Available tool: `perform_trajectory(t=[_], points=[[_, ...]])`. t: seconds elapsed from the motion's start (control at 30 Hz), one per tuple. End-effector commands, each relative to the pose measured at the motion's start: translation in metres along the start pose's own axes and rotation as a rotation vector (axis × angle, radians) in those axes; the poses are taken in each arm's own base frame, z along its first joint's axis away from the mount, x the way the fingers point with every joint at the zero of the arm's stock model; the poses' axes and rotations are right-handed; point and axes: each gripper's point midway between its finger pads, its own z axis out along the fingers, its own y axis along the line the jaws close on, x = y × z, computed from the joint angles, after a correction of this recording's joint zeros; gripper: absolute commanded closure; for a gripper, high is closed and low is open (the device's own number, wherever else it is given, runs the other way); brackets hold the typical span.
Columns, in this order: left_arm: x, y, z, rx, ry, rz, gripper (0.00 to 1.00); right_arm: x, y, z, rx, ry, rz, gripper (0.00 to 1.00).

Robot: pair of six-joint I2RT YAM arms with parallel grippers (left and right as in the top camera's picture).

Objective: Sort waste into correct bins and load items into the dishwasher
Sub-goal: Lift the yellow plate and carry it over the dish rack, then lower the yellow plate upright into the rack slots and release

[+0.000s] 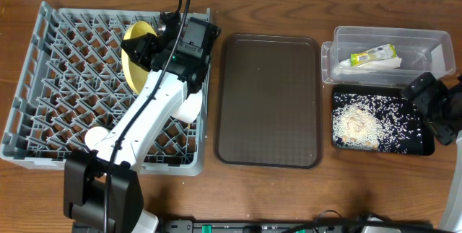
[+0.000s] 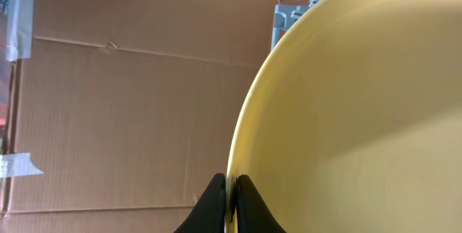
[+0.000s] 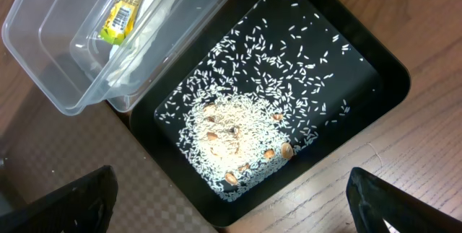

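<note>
While the left jaws pinch the rim of the yellow plate [image 2: 346,117], holding it on edge at the far side of the rack [image 1: 58,81], the right jaws hang wide apart above the black tray [image 3: 361,89], where rice [image 3: 238,139] lies heaped and scattered. Beside that tray, the clear tub [image 1: 426,42] holds the wrapper [image 1: 372,56] and napkin [image 1: 386,64]; a brown tray [image 1: 268,99] lies between rack and bins.

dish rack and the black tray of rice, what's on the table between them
The flat dark-brown serving tray lies between the grey dish rack and the black tray. The overhead view shows it.
</note>
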Motion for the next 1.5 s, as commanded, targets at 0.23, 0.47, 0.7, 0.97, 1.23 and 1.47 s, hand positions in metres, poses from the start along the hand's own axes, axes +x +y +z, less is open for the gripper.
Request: perform_trajectory(t=[0.23,0.47,0.7,0.97,1.23,1.47], points=[[0.001,-0.008,0.001,0.0,0.002,0.01,0.92,-0.002,0.0,-0.004,-0.006,-0.013,0.0,0.01],[-0.001,-0.007,0.001,0.0,-0.003,0.028,0.93,-0.002,0.0,-0.004,-0.006,-0.014,0.0,0.01],[-0.005,-0.003,0.0,0.002,-0.017,-0.018,0.93,-0.002,0.0,-0.004,-0.006,-0.014,0.0,0.01],[-0.008,0.017,-0.013,0.107,-0.093,-0.136,0.93,-0.002,0.0,-0.004,-0.006,-0.014,0.0,0.01],[-0.004,0.001,-0.018,0.223,-0.111,-0.099,0.93,-0.002,0.0,-0.004,-0.006,-0.013,0.0,0.01],[0.006,-0.006,-0.003,0.259,-0.064,-0.105,0.93,-0.002,0.0,-0.004,-0.006,-0.014,0.0,0.01]])
